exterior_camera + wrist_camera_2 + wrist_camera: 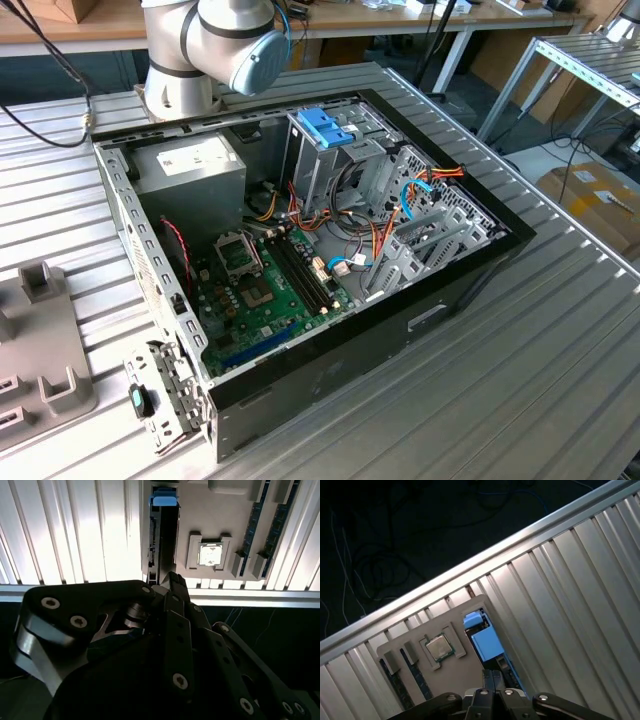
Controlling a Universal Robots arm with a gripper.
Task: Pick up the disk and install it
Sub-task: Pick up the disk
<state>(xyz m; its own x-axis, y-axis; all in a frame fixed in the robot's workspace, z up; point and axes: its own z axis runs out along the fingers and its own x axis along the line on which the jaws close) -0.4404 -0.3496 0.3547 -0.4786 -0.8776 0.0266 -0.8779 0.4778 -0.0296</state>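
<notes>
First wrist view: the gripper (492, 674) hangs over the bench with its two fingers lying close together and nothing visibly held between them. The second wrist view shows the gripper (172, 580) side-on, one finger hiding the other.

Directly beyond the fingertips is the disk (486, 641). It stands on its narrow edge in a slot of a flat grey holder (457, 677), with its blue carrier frame (472, 620) showing on top. In the second wrist view the disk (162, 535) runs straight away from the fingertips. Its long axis therefore lies in line with the tool, parallel to the bench's slats (75, 530) and square to the bench's edge rail (530, 535). I cannot tell whether the fingertips touch it; my guess is that they stand clear above it.

The holder (200, 505) sits just inside that edge rail. A processor chip (440, 647) is bedded beside the disk, and memory sticks (417, 677) lie beyond the chip. Past the rail the floor is dark.

In the exterior view the open computer case (330, 250) lies mid-bench (520, 380). A grey fixture (40, 330) sits at the exterior view's left, and the arm's base (190, 60) rises behind the case.
</notes>
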